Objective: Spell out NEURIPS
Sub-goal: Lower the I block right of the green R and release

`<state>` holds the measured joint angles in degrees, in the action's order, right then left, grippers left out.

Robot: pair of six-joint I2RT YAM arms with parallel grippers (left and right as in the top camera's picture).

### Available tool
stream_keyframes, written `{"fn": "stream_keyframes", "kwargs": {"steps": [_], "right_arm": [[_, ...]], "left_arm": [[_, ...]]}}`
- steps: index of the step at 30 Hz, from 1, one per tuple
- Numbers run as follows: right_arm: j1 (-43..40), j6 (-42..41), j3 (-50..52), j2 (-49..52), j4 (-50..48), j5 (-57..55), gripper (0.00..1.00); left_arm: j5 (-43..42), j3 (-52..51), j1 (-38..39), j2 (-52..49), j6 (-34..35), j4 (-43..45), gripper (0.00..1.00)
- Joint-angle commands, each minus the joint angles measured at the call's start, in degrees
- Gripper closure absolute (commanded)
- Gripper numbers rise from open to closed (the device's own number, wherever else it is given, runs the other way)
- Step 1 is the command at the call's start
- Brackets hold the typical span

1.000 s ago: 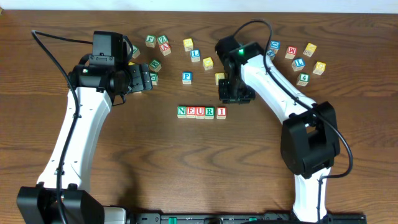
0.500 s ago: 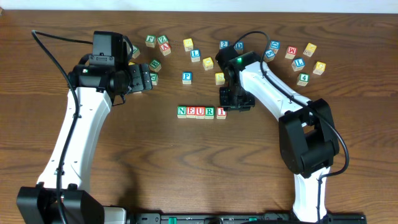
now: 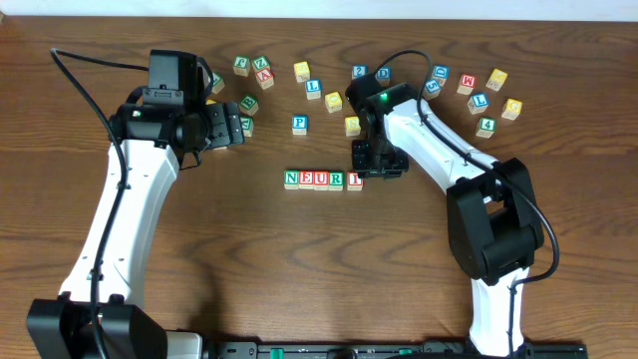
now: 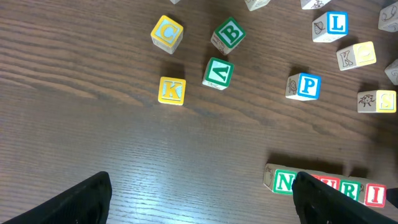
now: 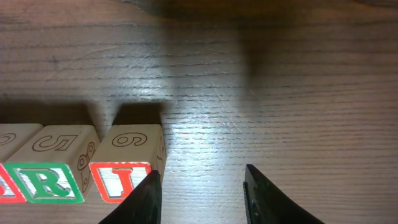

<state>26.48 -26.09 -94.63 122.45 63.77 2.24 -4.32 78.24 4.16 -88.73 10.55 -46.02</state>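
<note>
While the NEURI row (image 3: 323, 179) stood placed, the P cube (image 4: 308, 86) and yellow S cube (image 4: 385, 101) lay loose toward its twelve o'clock. Both the right pincer (image 5: 202, 193), at the row's three o'clock, and the left pincer (image 4: 202, 199) gaped empty.

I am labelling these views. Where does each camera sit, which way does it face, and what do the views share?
Overhead: fixed above, facing down at a slant at the wooden table; both arms show, with left gripper and right gripper.
Left wrist: on the left arm, facing down and forward over scattered cubes; its dark fingertips show, wide apart.
Right wrist: low over the table, facing the red I cube; its fingertips show, apart and empty.
Shared: all three see the I end of the NEURI row; overhead and left wrist see the blue P cube.
</note>
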Motion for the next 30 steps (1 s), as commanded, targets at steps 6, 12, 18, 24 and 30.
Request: {"fn": "stream_keyframes", "kwargs": {"steps": [6,12,18,24,30], "right_arm": [[0.46,-0.24,0.42,0.50,-0.31,1.16,0.62],[0.94,-0.26,1.68,0.50,-1.22,1.16,0.62],[0.94,-0.24,1.77,0.50,-1.84,3.10,0.64],[0.94,-0.22,1.73,0.46,-2.75,3.76,0.67],[-0.07,0.07,-0.09,0.39,-2.16,4.37,0.67]], "left_arm": [[0.35,0.74,-0.24,-0.44,0.28,0.04,0.09],[0.35,0.74,-0.24,-0.44,0.28,0.04,0.09],[0.35,0.74,-0.24,-0.44,0.28,0.07,0.09],[0.35,0.74,-0.24,-0.44,0.28,0.07,0.09],[0.35,0.74,-0.24,-0.44,0.28,0.07,0.09]]}}
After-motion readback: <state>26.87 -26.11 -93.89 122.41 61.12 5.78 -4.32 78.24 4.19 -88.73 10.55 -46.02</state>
